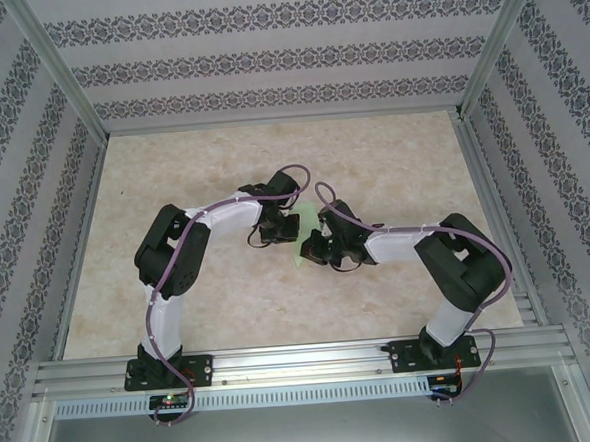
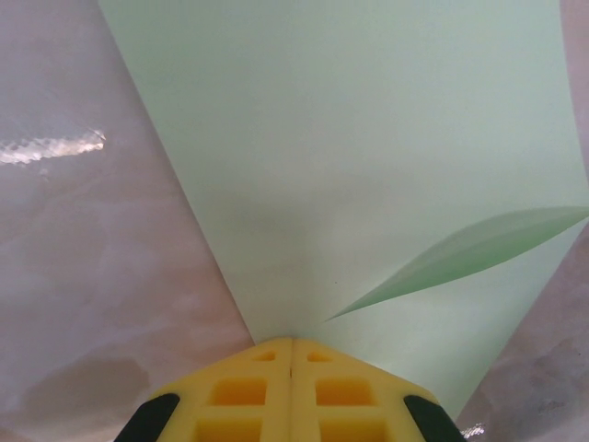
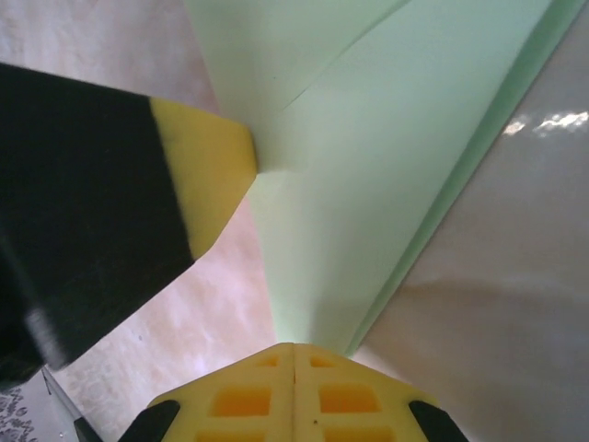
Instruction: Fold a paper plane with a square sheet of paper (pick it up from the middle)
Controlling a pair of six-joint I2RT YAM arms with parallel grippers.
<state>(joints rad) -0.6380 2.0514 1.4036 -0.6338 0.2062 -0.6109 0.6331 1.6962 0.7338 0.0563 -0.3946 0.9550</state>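
The pale green sheet of paper [image 1: 299, 237] lies folded into a narrow pointed shape at the table's middle, between the two wrists. My left gripper [image 1: 276, 232] is shut. In the left wrist view its yellow fingertips [image 2: 292, 339] meet over the paper [image 2: 368, 166], where a raised flap [image 2: 479, 244] stands off the sheet. My right gripper [image 1: 320, 248] is shut too, its tips [image 3: 294, 345] set at the narrow end of the paper [image 3: 368, 184]. The left gripper's finger [image 3: 207, 166] touches the paper's edge there. Whether either pair pinches the paper or only presses on it is unclear.
The marbled beige tabletop [image 1: 392, 165] runs out on all sides of the arms. Patterned walls [image 1: 265, 62] and aluminium rails [image 1: 294, 361] enclose it. Both arms fold inward, their wrists almost touching over the paper.
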